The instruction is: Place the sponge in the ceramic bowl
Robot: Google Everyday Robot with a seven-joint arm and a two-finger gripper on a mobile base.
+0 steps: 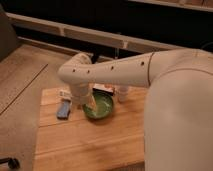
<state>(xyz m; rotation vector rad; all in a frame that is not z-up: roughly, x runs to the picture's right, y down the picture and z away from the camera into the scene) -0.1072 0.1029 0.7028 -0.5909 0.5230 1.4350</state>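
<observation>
Camera view: gripper (89, 102) hangs over ceramic bowl (106, 108) rim at 9 o'clock, claw spread, empty; sponge (63, 110) lies flat on wooden table (90, 145), 9 o'clock of bowl, apart from it.

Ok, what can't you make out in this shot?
Camera view:
- Gripper: at the green ceramic bowl's left rim, largely hidden by the arm's wrist.
- Orange-red item: behind the bowl, partly covered by the arm; identity unclear.
- White packet: markings too small to read.
- Wooden table: right side hidden by the robot's body.
</observation>
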